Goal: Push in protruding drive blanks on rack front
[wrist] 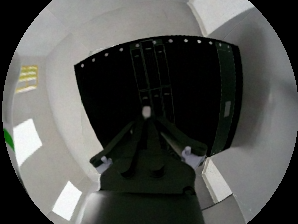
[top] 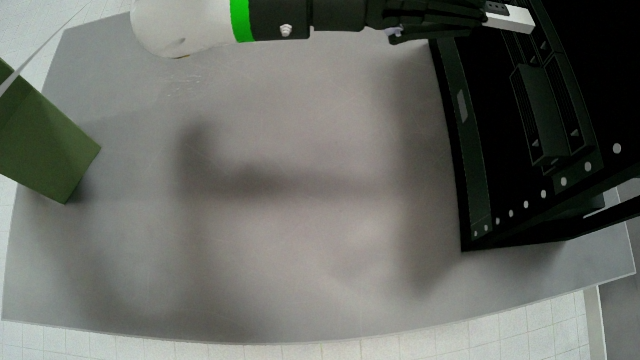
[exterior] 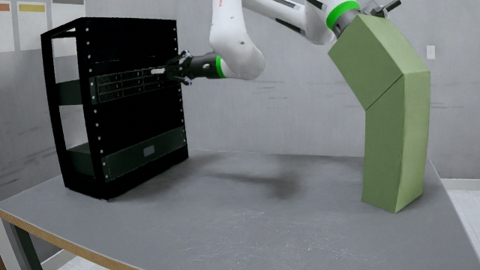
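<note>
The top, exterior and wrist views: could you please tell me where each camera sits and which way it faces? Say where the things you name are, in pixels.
Top: above the table (top: 300,280), facing down; forearm and gripper (top: 440,22) (exterior: 174,69) (wrist: 147,111) show.
Exterior: off to one side, facing across the table (exterior: 262,225) at the rack (top: 515,240) (exterior: 131,112) (wrist: 195,90); arm and gripper show.
Wrist: behind the gripper, facing the rack's front; gripper linkage shows.
Top and exterior share the green pedestal (top: 45,145) (exterior: 382,150).

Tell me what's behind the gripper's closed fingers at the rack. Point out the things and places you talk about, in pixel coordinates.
Past the gripper (top: 492,15) (exterior: 165,70) (wrist: 147,111), the wrist view shows rack (top: 462,245) (exterior: 90,150) (wrist: 195,100) front with bay outlines; the bay straight behind the fingertips is covered.
</note>
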`<state>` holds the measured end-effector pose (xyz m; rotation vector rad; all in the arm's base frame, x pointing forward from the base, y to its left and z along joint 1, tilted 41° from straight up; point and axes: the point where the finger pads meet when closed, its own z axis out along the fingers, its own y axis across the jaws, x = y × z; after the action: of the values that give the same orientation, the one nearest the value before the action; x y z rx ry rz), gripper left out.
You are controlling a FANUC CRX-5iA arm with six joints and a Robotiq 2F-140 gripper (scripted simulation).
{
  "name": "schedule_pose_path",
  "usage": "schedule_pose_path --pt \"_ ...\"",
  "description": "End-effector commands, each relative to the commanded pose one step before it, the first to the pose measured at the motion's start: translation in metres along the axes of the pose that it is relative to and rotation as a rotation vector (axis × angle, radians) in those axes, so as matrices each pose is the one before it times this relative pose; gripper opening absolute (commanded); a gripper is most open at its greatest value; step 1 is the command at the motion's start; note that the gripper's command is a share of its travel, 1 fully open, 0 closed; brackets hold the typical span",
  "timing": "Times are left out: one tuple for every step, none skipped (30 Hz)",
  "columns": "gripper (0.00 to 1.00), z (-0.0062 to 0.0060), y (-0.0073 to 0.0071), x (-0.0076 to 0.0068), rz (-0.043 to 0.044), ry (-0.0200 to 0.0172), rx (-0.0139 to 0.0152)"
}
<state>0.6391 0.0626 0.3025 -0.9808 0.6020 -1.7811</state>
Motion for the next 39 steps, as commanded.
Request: schedule_pose_path --pt "0.10 0.00171 -0.00068 -0.00007 0.00059 0.00021 0.00109" --pt "0.10 0.00020 0.00000 0.00000 0.00000 0.00000 0.00000" --pt "0.10 0.00003 0.00000 0.00000 0.00000 0.00000 0.00000" --pt "0.10 0.00000 0.00000 0.00000 0.00000 0.00000 0.00000" --pt "0.10 0.00000 0.00000 0.00000 0.00000 0.00000 0.00000" --pt "0.10 0.00000 0.00000 0.00000 0.00000 0.00000 0.00000" --pt "0.10 0.00000 0.00000 0.00000 0.00000 0.00000 0.00000" --pt "0.10 0.00000 0.00000 0.00000 0.00000 0.00000 0.00000" --pt "0.10 0.00000 0.00000 0.00000 0.00000 0.00000 0.00000" --pt "0.10 0.00003 0.00000 0.00000 0.00000 0.00000 0.00000" --pt "0.10 0.00000 0.00000 0.00000 0.00000 0.00000 0.00000" --pt "0.10 0.00000 0.00000 0.00000 0.00000 0.00000 0.00000" --pt "0.10 0.00019 0.00000 0.00000 0.00000 0.00000 0.00000" --pt "0.10 0.00040 0.00000 0.00000 0.00000 0.00000 0.00000" --pt "0.10 0.00056 0.00000 0.00000 0.00000 0.00000 0.00000" --pt "0.10 0.00062 0.00000 0.00000 0.00000 0.00000 0.00000" --pt "0.10 0.00056 0.00000 0.00000 0.00000 0.00000 0.00000" --pt "0.10 0.00040 0.00000 0.00000 0.00000 0.00000 0.00000" --pt "0.10 0.00020 0.00000 0.00000 0.00000 0.00000 0.00000" --pt "0.10 0.00003 0.00000 0.00000 0.00000 0.00000 0.00000" --pt "0.10 0.00000 0.00000 0.00000 0.00000 0.00000 0.00000" --pt "0.10 0.00000 0.00000 0.00000 0.00000 0.00000 0.00000" --pt "0.10 0.00000 0.00000 0.00000 0.00000 0.00000 0.00000" --pt "0.10 0.00000 0.00000 0.00000 0.00000 0.00000 0.00000" --pt "0.10 0.00000 0.00000 0.00000 0.00000 0.00000 0.00000" --pt "0.10 0.00000 0.00000 0.00000 0.00000 0.00000 0.00000" --pt "0.10 0.00001 0.00000 0.00000 0.00000 0.00000 0.00000" --pt "0.10 0.00000 0.00000 0.00000 0.00000 0.00000 0.00000" --pt "0.10 0.00000 0.00000 0.00000 0.00000 0.00000 0.00000" --pt "0.10 0.00008 0.00000 0.00000 0.00000 0.00000 0.00000" --pt "0.10 0.00016 0.00000 0.00000 0.00000 0.00000 0.00000" --pt "0.10 0.00023 0.00000 0.00000 0.00000 0.00000 0.00000" --pt "0.10 0.00025 0.00000 0.00000 0.00000 0.00000 0.00000" --pt "0.10 0.00023 0.00000 0.00000 0.00000 0.00000 0.00000" --pt "0.10 0.00016 0.00000 0.00000 0.00000 0.00000 0.00000" --pt "0.10 0.00008 0.00000 0.00000 0.00000 0.00000 0.00000" --pt "0.10 0.00001 0.00000 0.00000 0.00000 0.00000 0.00000" --pt "0.10 0.00000 0.00000 0.00000 0.00000 0.00000 0.00000" --pt "0.10 0.00000 0.00000 0.00000 0.00000 0.00000 0.00000"
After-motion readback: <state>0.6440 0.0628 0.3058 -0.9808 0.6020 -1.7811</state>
